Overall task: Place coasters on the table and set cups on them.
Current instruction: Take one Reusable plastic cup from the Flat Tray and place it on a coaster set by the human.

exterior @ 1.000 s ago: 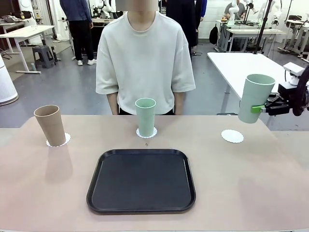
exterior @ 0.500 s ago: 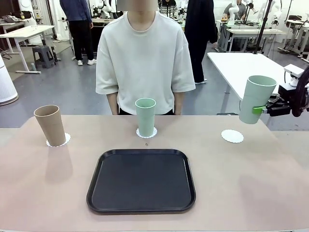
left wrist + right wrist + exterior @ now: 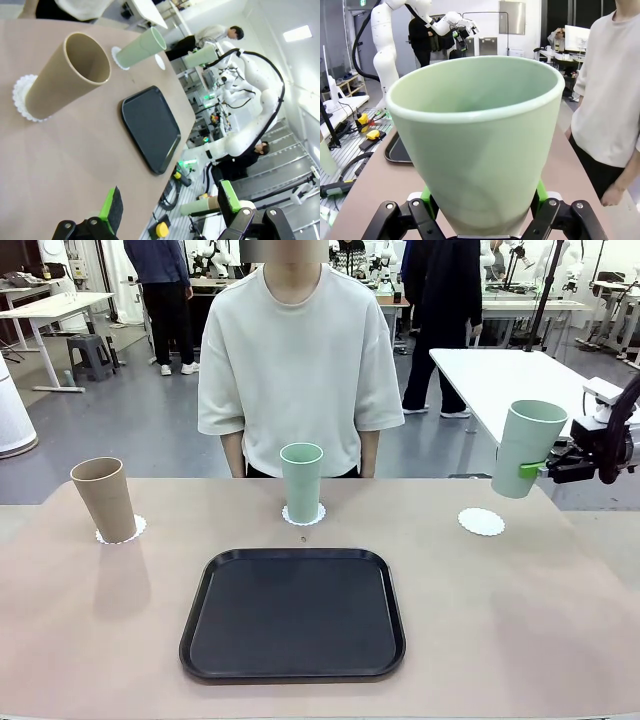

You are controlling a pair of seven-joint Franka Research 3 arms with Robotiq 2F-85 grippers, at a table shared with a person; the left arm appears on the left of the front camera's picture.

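Cups: tapered matte tumblers; tan cup [image 3: 104, 499] and mint cup [image 3: 301, 482] stood on lacy coasters [image 3: 120, 530].
Right claw [image 3: 533, 469]: mine clenched a second mint cup [image 3: 526, 448] aloft, near the bare coaster [image 3: 481, 521].
Left claw [image 3: 167, 207]: released, above the counter [image 3: 520, 610].

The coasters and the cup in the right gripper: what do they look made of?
The coasters look like thin white paper doilies: flat, with scalloped lacy edges. The mint green cup, held in the right gripper, looks like matte plastic or a similar composite: an even colour, no shine, a smooth thin rim in the right wrist view. The pictures cannot tell which.
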